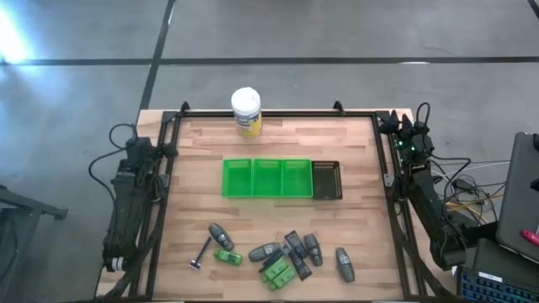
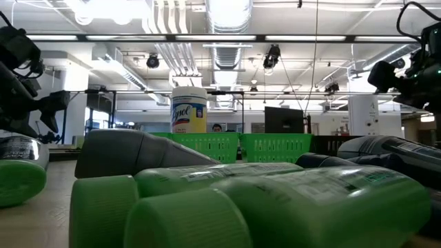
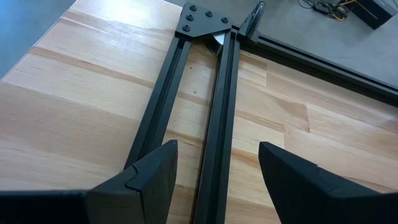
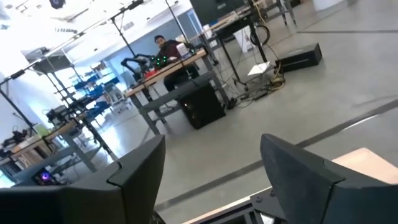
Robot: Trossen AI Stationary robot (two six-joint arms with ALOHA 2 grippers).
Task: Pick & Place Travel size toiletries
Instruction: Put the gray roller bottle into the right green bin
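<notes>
Both arms wait at the sides, left pincer (image 3: 214,177) and right pincer (image 4: 211,177) both part open, holding nothing; toiletries (image 1: 282,257) lie scattered near-centre on the surface (image 1: 354,147). Best start with an outlying bottle (image 1: 344,263), approaching from above

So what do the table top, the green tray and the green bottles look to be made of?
Table top: pale wood, butcher-block style, visible planks and grain, matte. Green tray: likely moulded plastic, saturated colour, slotted walls in the low view. Green bottles: probably plastic, smooth with a slight sheen.
</notes>
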